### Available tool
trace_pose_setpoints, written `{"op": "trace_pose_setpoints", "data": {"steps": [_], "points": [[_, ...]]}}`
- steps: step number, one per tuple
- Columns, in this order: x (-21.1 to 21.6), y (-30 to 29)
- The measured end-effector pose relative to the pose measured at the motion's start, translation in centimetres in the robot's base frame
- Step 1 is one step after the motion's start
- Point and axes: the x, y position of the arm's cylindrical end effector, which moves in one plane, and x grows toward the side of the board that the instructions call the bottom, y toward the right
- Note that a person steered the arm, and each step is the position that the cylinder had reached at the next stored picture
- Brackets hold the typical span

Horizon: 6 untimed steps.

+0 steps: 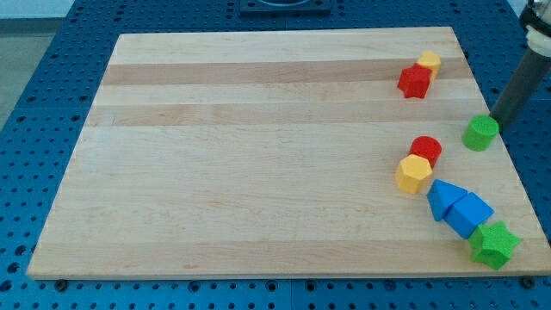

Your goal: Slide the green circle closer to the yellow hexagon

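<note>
The green circle (pixel 480 133) is a short cylinder near the board's right edge. The yellow hexagon (pixel 414 173) lies below and to its left, touching a red circle (pixel 425 149) that sits between the two. My dark rod comes down from the view's top right. My tip (pixel 499 122) rests just right of the green circle, touching it or nearly so.
A red block (pixel 414 82) and a small yellow block (pixel 428 62) sit together at the top right. Two blue blocks (pixel 445 196) (pixel 469 213) and a green star (pixel 494 244) line up toward the bottom right corner. The wooden board (pixel 258 155) lies on a blue perforated table.
</note>
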Motion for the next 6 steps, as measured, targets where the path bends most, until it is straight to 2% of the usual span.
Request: {"op": "trace_pose_setpoints", "data": {"steps": [4,5,6], "points": [[8.8,-6.4],[9.5,-6.7],[7.5,-4.3]]}}
